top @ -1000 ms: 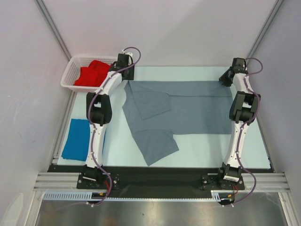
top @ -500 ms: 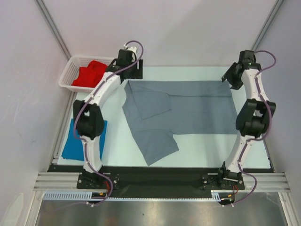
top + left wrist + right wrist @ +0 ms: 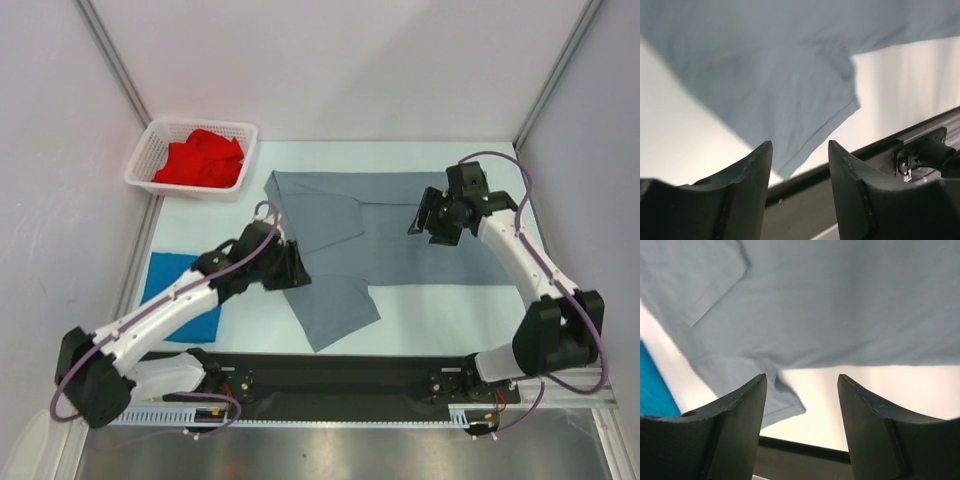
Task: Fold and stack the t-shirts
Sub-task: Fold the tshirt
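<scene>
Pale tabletop (image 3: 450, 310) enclosed by white walls formed the work area. The left gripper (image 3: 800, 150) hung above the table with its jaws spread apart and nothing between them. Directly beneath it lay the near sleeve and left edge of the grey t-shirt (image 3: 410, 230), clear of the fingers. The right gripper (image 3: 802, 382) was also spread and empty, positioned over the right half of the same shirt, clear of the cloth. The grey t-shirt lay flat across the middle of the table. One sleeve was folded onto the body at the far left and the other pointed toward the near edge. The blue t-shirt (image 3: 160, 280) lay folded flat at the left edge, partly covered by the left arm. The red t-shirt (image 3: 200, 160) sat crumpled inside the white mesh basket (image 3: 140, 168) at the far left corner.
</scene>
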`<state>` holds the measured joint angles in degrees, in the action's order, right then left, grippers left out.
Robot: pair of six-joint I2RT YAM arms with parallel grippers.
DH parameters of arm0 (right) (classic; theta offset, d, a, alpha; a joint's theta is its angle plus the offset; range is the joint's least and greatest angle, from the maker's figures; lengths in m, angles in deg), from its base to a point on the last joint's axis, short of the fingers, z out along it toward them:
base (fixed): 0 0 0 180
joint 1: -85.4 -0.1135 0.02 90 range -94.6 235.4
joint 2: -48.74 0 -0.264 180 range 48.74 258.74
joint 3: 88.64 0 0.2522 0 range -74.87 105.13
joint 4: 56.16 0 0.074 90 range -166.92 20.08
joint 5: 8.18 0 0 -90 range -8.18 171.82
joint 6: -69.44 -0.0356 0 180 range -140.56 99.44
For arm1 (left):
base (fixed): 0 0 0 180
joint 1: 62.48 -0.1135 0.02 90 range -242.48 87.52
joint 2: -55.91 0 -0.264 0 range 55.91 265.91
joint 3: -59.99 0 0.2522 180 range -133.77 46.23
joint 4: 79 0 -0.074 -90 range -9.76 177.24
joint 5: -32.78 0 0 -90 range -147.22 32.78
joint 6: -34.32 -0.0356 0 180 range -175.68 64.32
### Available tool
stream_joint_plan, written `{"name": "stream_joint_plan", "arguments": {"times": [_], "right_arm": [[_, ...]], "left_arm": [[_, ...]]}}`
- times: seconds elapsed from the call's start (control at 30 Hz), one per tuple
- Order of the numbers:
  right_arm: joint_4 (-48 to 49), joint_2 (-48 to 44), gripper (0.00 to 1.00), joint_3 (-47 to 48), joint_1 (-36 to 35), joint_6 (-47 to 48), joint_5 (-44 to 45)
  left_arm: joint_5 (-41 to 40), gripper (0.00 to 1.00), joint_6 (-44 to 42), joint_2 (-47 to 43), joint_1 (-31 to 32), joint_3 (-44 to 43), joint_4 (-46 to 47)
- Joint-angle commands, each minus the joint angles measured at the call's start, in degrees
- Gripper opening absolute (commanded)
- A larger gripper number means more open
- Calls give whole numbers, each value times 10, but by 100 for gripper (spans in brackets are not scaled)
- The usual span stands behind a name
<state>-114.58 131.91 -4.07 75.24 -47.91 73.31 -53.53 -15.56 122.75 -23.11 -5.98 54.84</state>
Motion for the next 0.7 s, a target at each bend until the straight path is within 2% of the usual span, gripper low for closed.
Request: {"name": "stream_joint_plan", "arguments": {"times": [0.0,0.07,0.2,0.33,0.47,0.67], "right_arm": [[11,-70,64,-15,-14,-9,1],[5,-100,64,-44,-15,-12,-4],[-14,-143,64,-87,-14,-16,11],[-47,-167,64,-100,-2,-19,24],[-71,-193,64,-104,9,-16,38],[-97,-228,64,-101,32,-15,43]], "left_arm": [[-31,56,148,-58,1,74,-17],[-23,61,179,-64,2,108,-8],[-16,63,196,-24,4,142,32],[-26,54,215,20,9,144,37],[-35,49,260,24,21,191,77],[-34,48,252,67,25,193,91]]}}
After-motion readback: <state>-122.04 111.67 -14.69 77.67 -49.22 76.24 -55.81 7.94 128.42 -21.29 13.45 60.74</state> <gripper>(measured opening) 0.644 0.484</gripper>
